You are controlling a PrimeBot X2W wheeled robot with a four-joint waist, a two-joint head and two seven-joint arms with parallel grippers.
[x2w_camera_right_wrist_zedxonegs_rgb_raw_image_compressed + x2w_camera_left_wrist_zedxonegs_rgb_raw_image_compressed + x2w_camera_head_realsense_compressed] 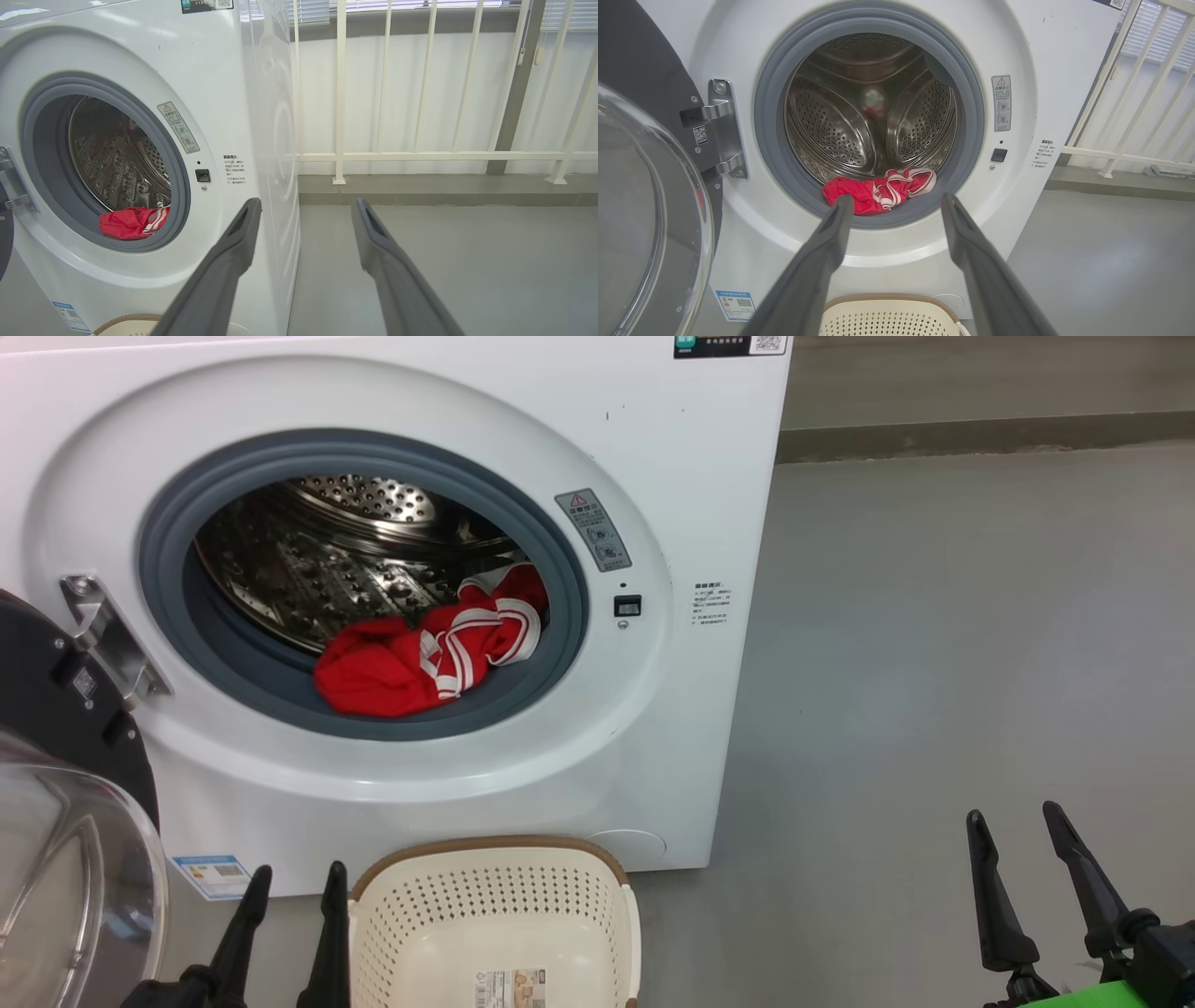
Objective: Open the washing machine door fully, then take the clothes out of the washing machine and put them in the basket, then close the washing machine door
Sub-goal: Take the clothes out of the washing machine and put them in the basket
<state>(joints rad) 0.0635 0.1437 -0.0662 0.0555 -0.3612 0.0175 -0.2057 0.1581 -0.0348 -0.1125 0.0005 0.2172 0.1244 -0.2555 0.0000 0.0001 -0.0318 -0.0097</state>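
The clothes (425, 658) lie inside the washing machine (691, 504); the washing machine door (56, 821) stands open at left; the basket (485, 896) sits on the floor (934, 663) before it.

My fingers (831, 242) were dark grey. The washing machine (691, 504) was white, its ring (560, 616) grey; the clothes (392, 667) inside it were red with white stripes. The basket (495, 896) before it was cream, brown-rimmed.

A white railing (444, 156) stands on a raised grey ledge (420, 189), with a pale wall (402, 93) and window blinds (411, 3) just behind it (the blinds above the wall), and a smooth, faintly glossy grey floor (467, 261) spreading out in front of the railing's foot.
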